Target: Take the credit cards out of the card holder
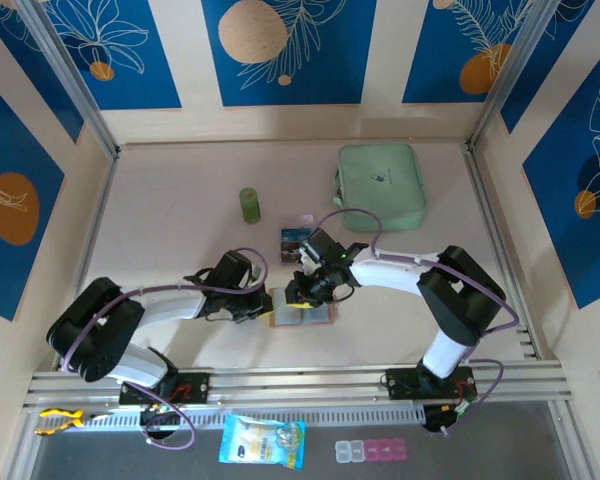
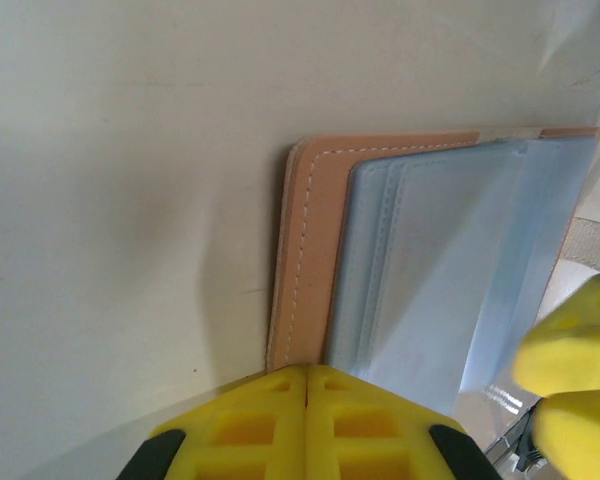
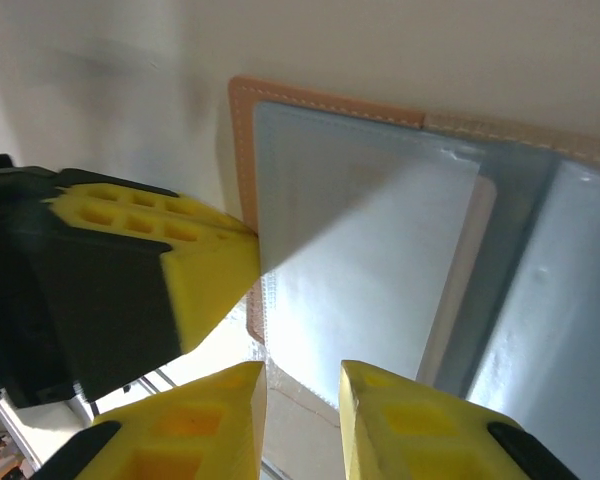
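the card holder lies open on the desk, its tan edge right at the tips of the left jaws, which are pressed together and seem to pin it down; the right jaws hover slightly apart over the clear pocket, clamping nothing i can make out. one dark credit card lies out just beyond both jaws; a pale card looks tucked in the pocket, so likely partway done

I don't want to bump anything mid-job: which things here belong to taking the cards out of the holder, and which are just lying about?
Job:
- card holder, lying open
- dark blue card, lying out just beyond it

Lying about:
- green cylinder
- mint-green pouch
- blue packet
- small compartment boxes
- yellow object
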